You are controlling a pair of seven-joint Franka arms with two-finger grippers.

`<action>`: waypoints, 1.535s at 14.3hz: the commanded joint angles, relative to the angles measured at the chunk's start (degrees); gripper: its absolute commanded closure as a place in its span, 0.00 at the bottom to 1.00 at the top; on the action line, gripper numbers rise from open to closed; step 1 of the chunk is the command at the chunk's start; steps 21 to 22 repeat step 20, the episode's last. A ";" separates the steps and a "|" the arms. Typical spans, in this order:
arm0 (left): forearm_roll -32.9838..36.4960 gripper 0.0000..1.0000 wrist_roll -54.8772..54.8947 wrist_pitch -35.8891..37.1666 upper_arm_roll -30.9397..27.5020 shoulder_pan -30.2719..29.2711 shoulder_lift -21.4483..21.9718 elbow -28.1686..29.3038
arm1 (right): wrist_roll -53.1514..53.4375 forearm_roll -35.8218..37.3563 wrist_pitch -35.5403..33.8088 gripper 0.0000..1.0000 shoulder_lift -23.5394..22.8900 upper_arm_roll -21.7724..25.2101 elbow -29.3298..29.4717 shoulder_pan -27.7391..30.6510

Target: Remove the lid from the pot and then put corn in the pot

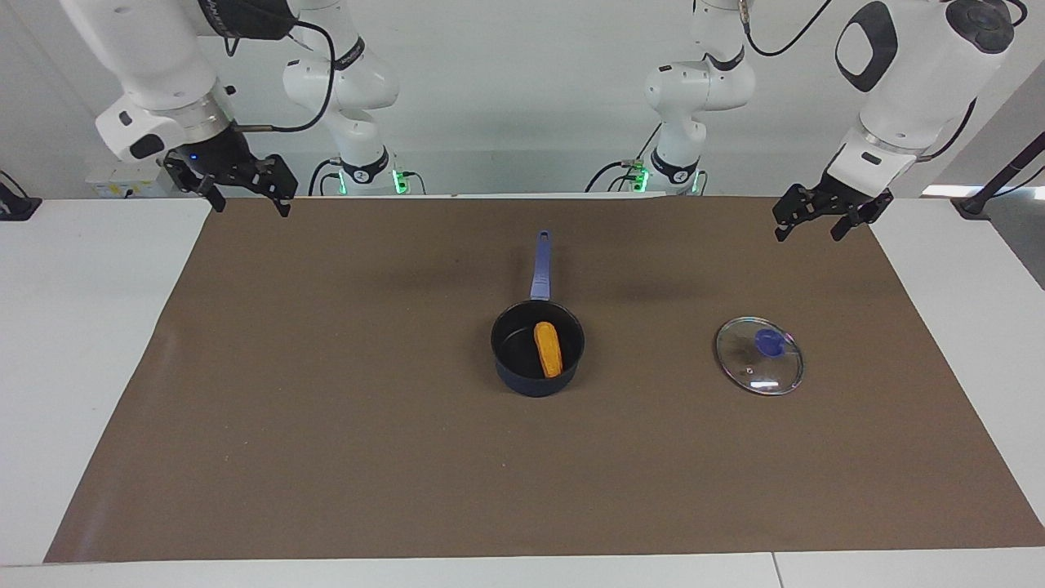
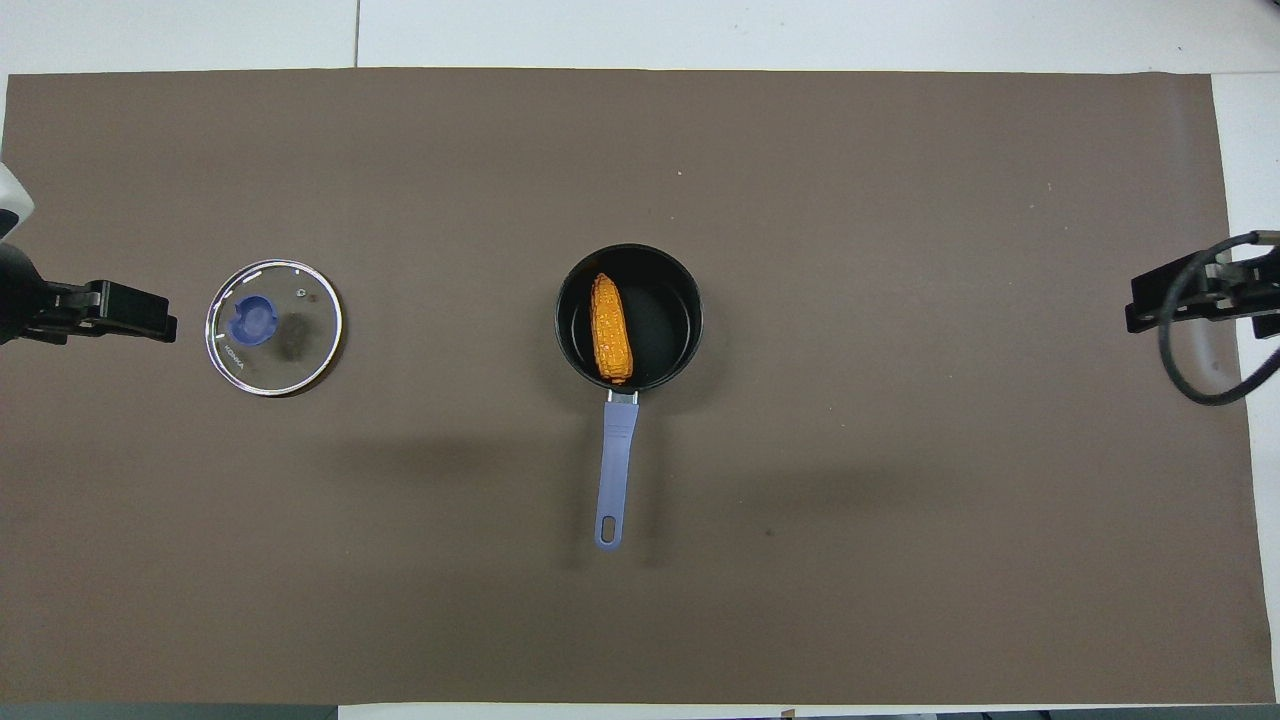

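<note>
The dark navy pot [image 1: 535, 384] stands uncovered at the middle of the brown mat, its long blue handle [image 1: 540, 265] pointing toward the robots. The orange-yellow corn [image 1: 548, 349] lies inside it, also seen in the overhead view [image 2: 610, 328] within the pot [image 2: 683, 300]. The glass lid [image 1: 755, 371] with its blue knob lies flat on the mat toward the left arm's end, apart from the pot [image 2: 295, 335]. My left gripper [image 1: 810, 233] hangs open and empty in the air beside the lid [image 2: 150, 320]. My right gripper [image 1: 249, 208] hangs open and empty over the mat's edge at the right arm's end [image 2: 1150, 310].
The brown mat [image 1: 326, 408] covers most of the white table [image 1: 82, 367]. A black cable loop [image 2: 1200, 350] hangs by the right gripper. Both arm bases stand at the table's robot end.
</note>
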State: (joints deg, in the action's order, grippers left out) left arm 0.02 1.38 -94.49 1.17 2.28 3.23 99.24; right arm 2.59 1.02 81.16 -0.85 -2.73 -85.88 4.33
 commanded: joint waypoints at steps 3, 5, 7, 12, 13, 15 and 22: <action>1.57 0.00 -1.56 7.47 -0.30 2.20 -1.74 -6.86 | -6.52 -1.02 0.84 0.00 1.82 4.12 -4.91 1.83; 1.39 0.00 -1.73 6.08 -0.21 2.20 -1.47 -5.21 | -11.02 -1.10 0.67 0.00 1.73 7.19 -4.04 1.30; 1.22 0.00 -1.73 5.98 -0.12 1.94 -1.47 -5.02 | -10.68 -1.02 3.11 0.00 2.08 7.56 -5.86 1.12; 0.07 0.00 -1.73 5.98 -0.21 1.58 -1.38 -5.11 | -10.41 -1.11 5.94 0.00 3.31 7.56 -8.61 1.73; 0.07 0.00 -1.73 6.07 -0.21 1.67 -1.38 -5.02 | -10.41 -1.02 6.55 0.00 3.40 7.56 -9.04 1.83; 0.07 0.00 -1.73 6.16 -0.21 1.67 -1.47 -5.11 | -10.41 -0.93 7.78 0.00 3.66 7.65 -9.83 1.74; 0.07 0.00 -1.73 6.24 -0.12 1.76 -1.47 -5.11 | -10.41 -0.93 6.91 0.00 3.75 7.65 -9.48 1.30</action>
